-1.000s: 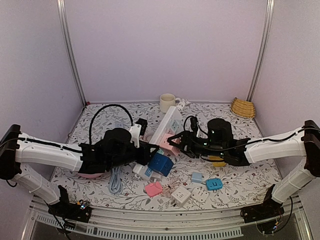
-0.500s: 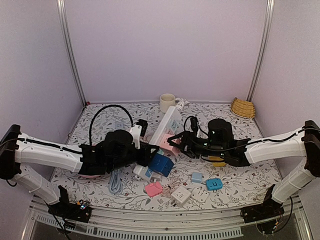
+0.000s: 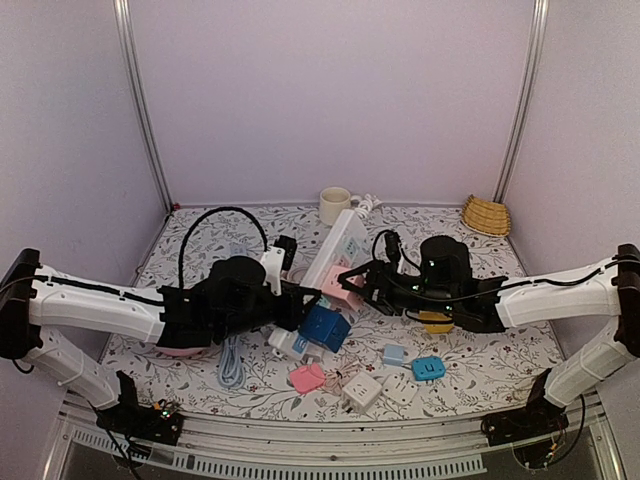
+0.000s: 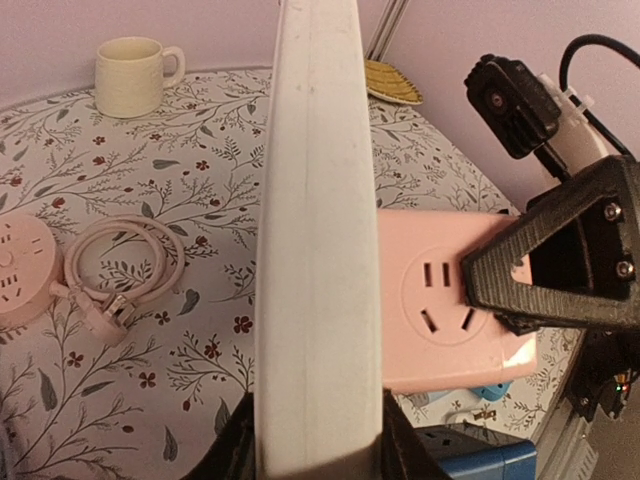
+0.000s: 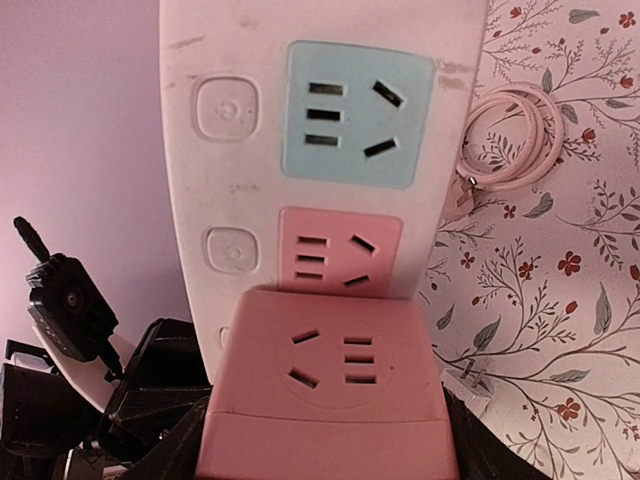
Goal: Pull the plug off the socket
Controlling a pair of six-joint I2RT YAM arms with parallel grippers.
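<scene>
A long white power strip (image 3: 335,250) is tilted up off the table. My left gripper (image 3: 290,303) is shut on its lower end. In the left wrist view the strip (image 4: 315,230) stands edge-on between my fingers (image 4: 232,450). A pink cube plug (image 3: 340,285) sits flush against the strip's face. My right gripper (image 3: 354,285) is shut on it. In the right wrist view the pink plug (image 5: 330,380) fills the space between my jaws, below the strip's (image 5: 230,180) blue (image 5: 355,115) and pink (image 5: 340,250) sockets. The plug also shows in the left wrist view (image 4: 450,310).
A dark blue cube adapter (image 3: 322,328) is plugged into the strip; pink (image 3: 306,377), white (image 3: 362,392) and light blue (image 3: 428,368) plugs lie near the front. A cream mug (image 3: 335,205) and a wicker basket (image 3: 486,215) stand at the back. A coiled pink cable (image 4: 125,275) lies left of the strip.
My right arm has shifted slightly to the right with the pink plug. The left arm and the strip have barely moved.
</scene>
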